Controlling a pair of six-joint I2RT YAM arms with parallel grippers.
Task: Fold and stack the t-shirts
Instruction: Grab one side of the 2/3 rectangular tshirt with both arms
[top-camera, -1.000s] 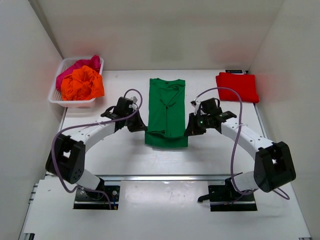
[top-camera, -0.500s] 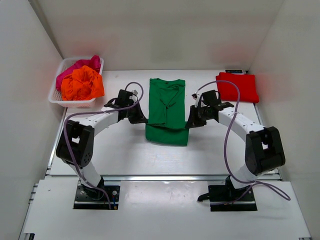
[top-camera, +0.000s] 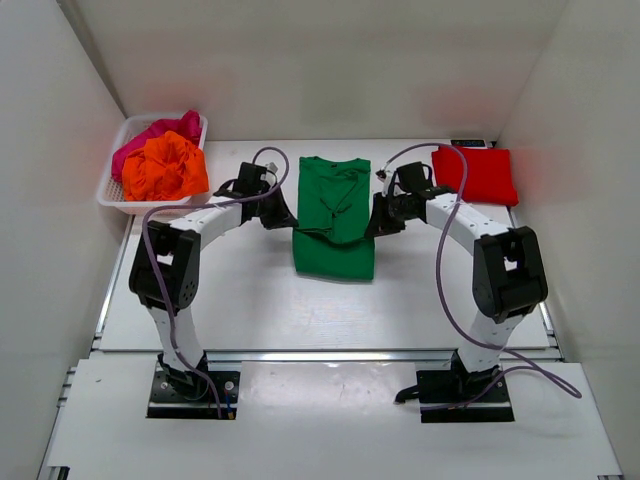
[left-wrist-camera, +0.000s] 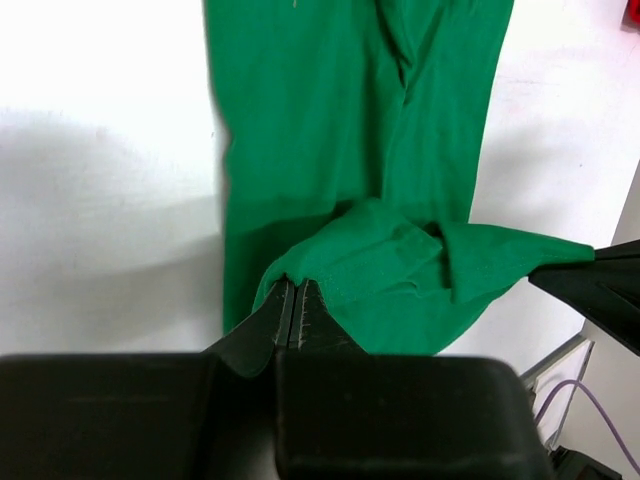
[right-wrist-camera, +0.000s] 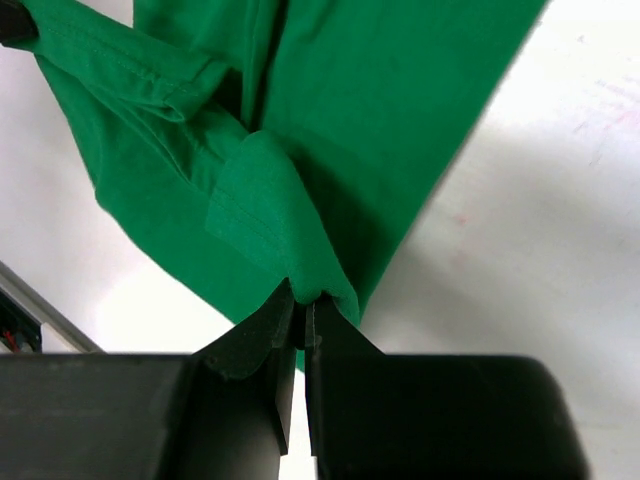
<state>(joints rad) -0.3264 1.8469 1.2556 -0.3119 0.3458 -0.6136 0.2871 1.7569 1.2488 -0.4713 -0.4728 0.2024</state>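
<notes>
While the green t-shirt (top-camera: 335, 255) lies mid-table between my arms, I see the left gripper (left-wrist-camera: 296, 300) pinched shut on its near-left hem corner and the right gripper (right-wrist-camera: 300, 310) clamped on the near-right corner, with the hem raised.

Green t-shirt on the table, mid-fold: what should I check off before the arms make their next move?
1. Left gripper shut on the plain green cloth t-shirt at a hem corner: ok.
2. Right gripper shut on the opposite hem corner: ok.
3. Both grippers level across the shirt: ok.
4. Folded red cloth t-shirt lies apart, far right: ok.
5. Only one cloth layer pinched: cannot tell.
</notes>
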